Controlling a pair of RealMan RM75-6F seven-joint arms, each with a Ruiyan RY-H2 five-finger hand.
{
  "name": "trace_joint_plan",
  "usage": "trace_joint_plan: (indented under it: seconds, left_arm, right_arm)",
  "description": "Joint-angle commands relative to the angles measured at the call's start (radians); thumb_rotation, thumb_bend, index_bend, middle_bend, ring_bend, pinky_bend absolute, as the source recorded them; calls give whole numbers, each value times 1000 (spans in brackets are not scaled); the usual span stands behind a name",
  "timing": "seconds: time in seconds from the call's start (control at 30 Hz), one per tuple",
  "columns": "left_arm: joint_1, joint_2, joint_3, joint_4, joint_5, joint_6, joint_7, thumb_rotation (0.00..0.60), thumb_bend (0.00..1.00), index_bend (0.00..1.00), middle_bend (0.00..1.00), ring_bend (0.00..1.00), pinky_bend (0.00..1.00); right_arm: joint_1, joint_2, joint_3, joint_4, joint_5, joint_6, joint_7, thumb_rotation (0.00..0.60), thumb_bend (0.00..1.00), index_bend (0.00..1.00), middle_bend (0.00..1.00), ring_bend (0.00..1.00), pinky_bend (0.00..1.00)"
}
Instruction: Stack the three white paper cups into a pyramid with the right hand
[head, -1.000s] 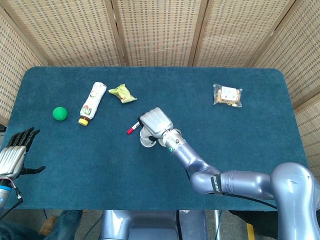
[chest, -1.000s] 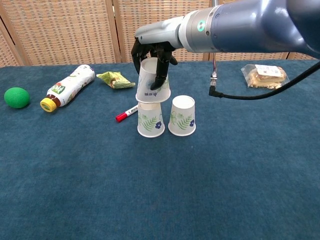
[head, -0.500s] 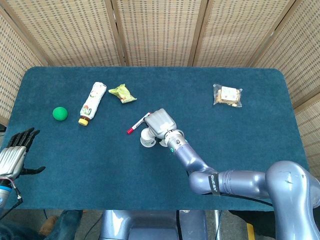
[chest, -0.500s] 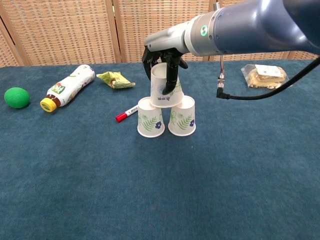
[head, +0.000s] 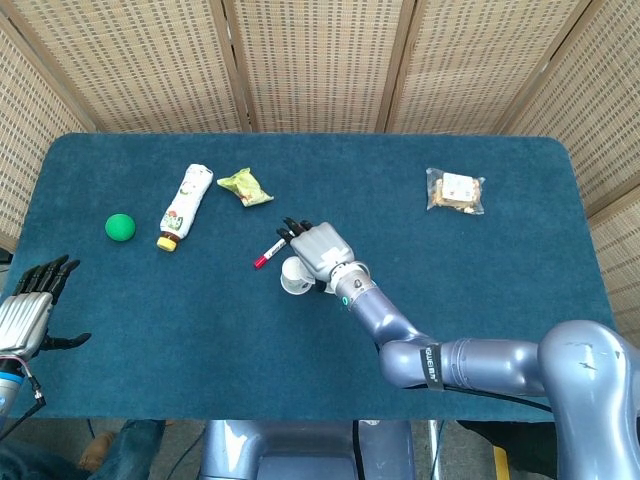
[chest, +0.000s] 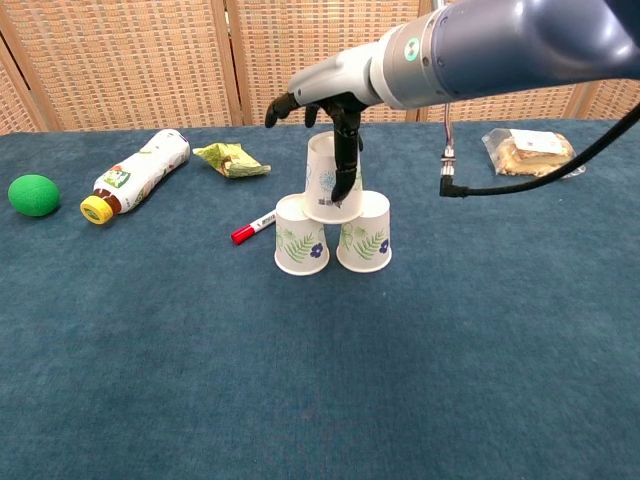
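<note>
Now top cup (chest: 332, 188) upside down, axis vertical, astride two base cups (chest: 335, 236); right hand (chest: 325, 108) fingers spread.

A robot test bench rather than a home: a table covered in dark blue-green cloth (head: 480, 300) stands walled off on the far side by woven rattan folding screens (head: 310, 60), with a grey metal robot base (head: 300, 455) at its near edge.

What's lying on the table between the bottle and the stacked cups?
A red-capped marker lies between the bottle and the stacked cups, clearest in the chest view.
</note>
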Motion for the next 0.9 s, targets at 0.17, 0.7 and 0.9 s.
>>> trace_joint_plan:
  seconds: [0.17, 0.7, 0.9]
  left_arm:
    - [-1, 1, -1, 2, 0, -3, -5, 600, 0, 0, 0, 0, 0]
    - [33, 11, 19, -15, 88, 72, -35, 600, 0, 0, 0, 0, 0]
    - [42, -10, 22, -8, 105, 99, -14, 600, 0, 0, 0, 0, 0]
  right_arm:
    - [-5, 78, 0, -96, -7, 52, 6, 600, 33, 0, 0, 139, 526]
    - [-565, 476, -170, -302, -754, 489, 464, 600, 0, 0, 0, 0, 0]
    - [-794, 423, -271, -124, -946, 653, 650, 600, 0, 0, 0, 0, 0]
